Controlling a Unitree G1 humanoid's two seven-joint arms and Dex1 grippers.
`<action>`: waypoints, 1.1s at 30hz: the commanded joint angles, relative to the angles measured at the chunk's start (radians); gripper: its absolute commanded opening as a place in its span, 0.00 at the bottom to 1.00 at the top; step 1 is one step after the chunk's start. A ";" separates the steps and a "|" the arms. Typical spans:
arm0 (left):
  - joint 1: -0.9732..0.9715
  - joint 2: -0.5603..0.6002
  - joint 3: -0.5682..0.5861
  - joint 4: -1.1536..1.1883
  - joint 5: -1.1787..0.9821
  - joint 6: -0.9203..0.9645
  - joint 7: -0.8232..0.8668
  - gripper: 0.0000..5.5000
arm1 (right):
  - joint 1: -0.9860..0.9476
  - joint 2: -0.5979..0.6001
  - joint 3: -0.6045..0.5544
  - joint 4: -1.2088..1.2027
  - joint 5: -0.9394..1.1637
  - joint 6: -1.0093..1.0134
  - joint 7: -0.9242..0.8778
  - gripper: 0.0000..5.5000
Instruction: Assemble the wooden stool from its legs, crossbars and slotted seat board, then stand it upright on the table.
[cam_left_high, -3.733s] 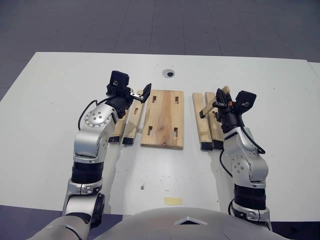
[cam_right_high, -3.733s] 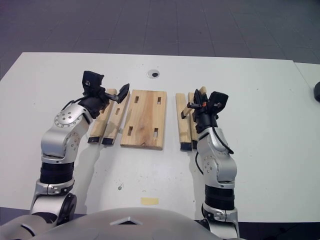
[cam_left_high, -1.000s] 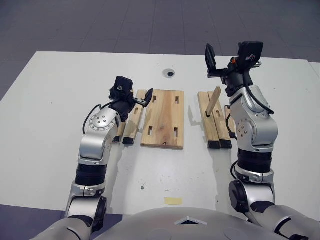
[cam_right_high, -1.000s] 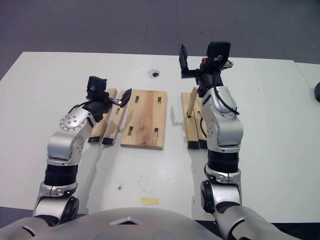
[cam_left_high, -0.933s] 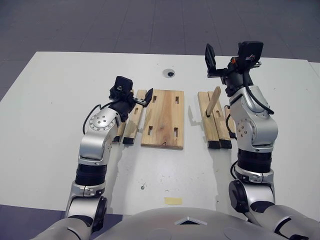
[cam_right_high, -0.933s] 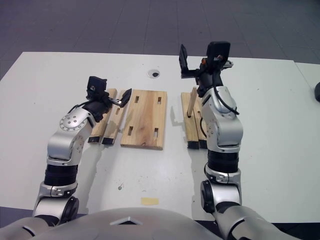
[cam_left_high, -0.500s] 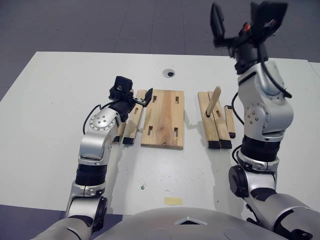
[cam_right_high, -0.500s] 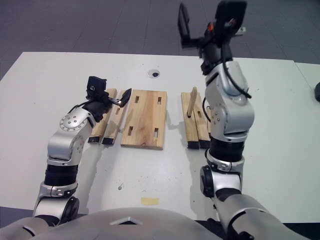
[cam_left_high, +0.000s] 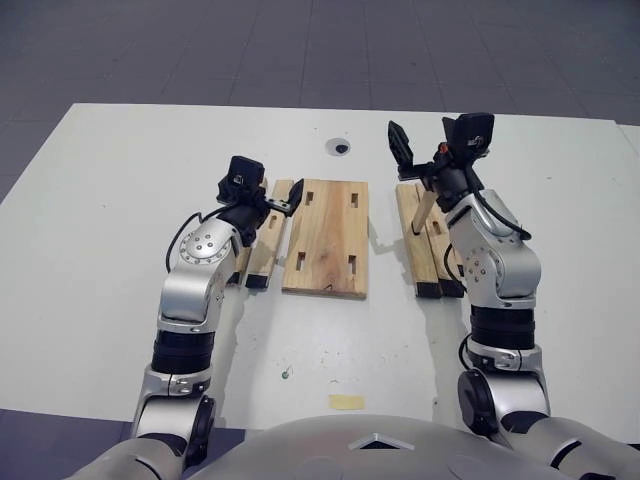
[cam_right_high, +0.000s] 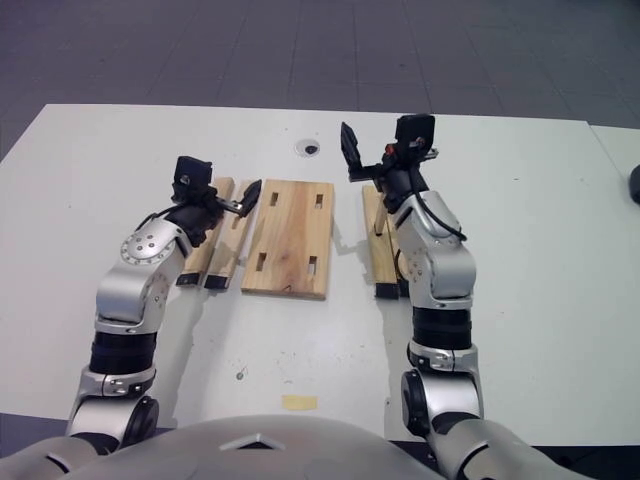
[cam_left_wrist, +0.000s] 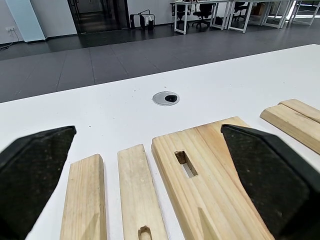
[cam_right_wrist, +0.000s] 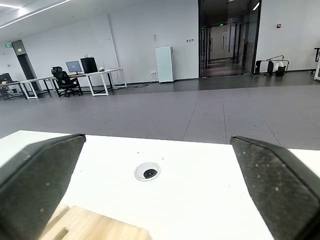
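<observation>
Seat board (cam_left_high: 327, 238): lying flat on surface (cam_left_high: 110, 210), between leg pairs.
Left claw (cam_left_high: 268, 193): hovering, fingers apart, over left legs (cam_left_high: 262, 240).
Right claw (cam_left_high: 432, 150): hanging, fingers apart, above crossbar (cam_left_high: 428, 204) standing tilted on right legs (cam_left_high: 430, 262).

Our bench (cam_left_high: 120, 200) is white. On it the seat board (cam_left_high: 327, 238) shows pale honey wood with darker grain streaks. The legs (cam_left_high: 263, 245) are the same light wood, black-capped at their near ends. The left pincer (cam_left_wrist: 150, 170) and right pincer (cam_right_wrist: 160, 190) are matt black, faintly speckled. The floor (cam_left_high: 300, 50) is dark grey tile.
</observation>
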 joint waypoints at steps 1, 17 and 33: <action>0.006 0.003 -0.004 -0.006 0.001 0.009 -0.007 0.98 | -0.038 -0.043 -0.060 -0.098 0.036 0.029 -0.014 0.98; 0.084 0.030 0.046 -0.052 -0.005 0.031 0.003 0.98 | 0.474 -0.206 -0.075 -0.495 0.260 0.301 0.122 0.98; 0.103 0.020 0.037 -0.062 0.001 0.037 0.024 0.98 | 0.586 -0.199 -0.006 -0.487 0.288 0.527 0.030 0.98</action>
